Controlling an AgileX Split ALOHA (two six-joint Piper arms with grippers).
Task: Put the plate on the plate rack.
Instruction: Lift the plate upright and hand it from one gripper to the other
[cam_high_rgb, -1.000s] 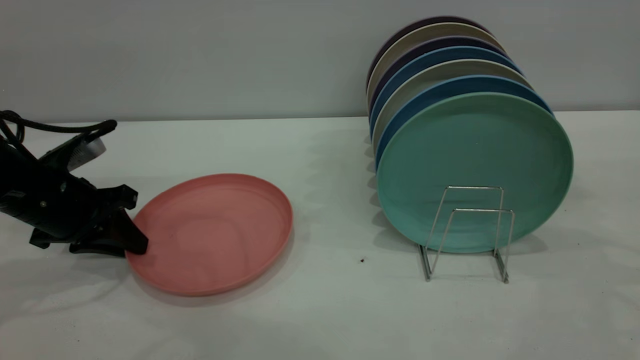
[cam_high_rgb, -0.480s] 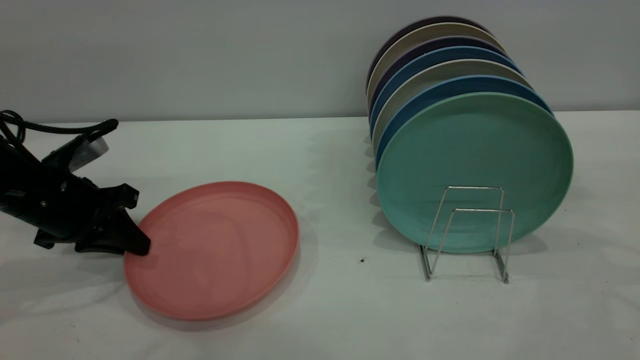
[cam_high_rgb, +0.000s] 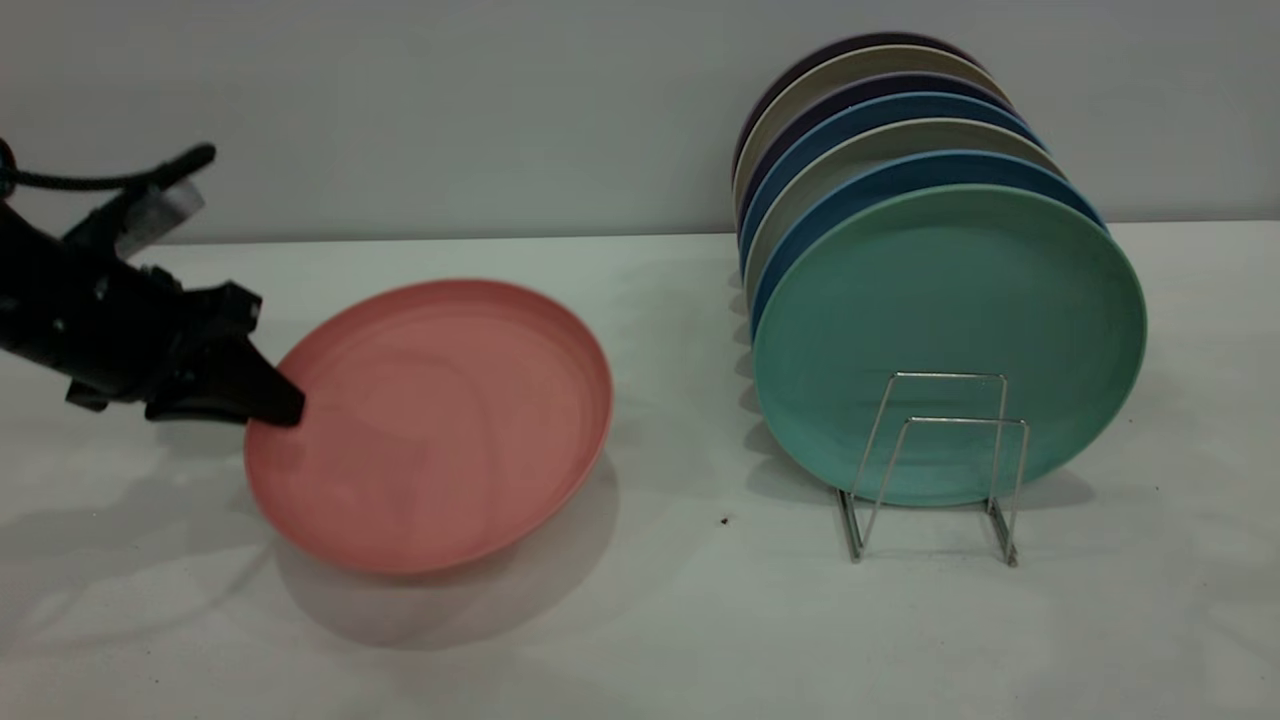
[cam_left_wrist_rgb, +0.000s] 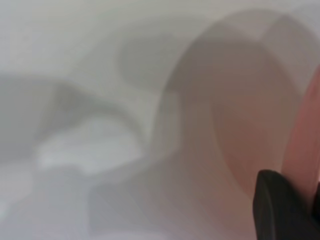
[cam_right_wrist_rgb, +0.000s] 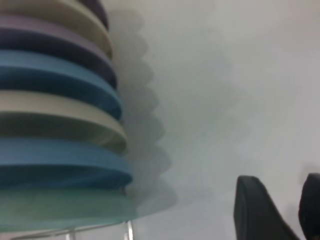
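The left pincer (cam_high_rgb: 265, 400) is clenched on the plate (cam_high_rgb: 430, 425), tilted and lifted clear of the desk (cam_high_rgb: 650, 620). Carrying step; next it needs standing upright into the plate rack (cam_high_rgb: 940, 465) in front of the teal plate (cam_high_rgb: 950, 340).

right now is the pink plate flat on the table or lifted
Lifted and tilted: the left gripper is shut on the plate at its left rim, and its shadow shows on the table beneath it.
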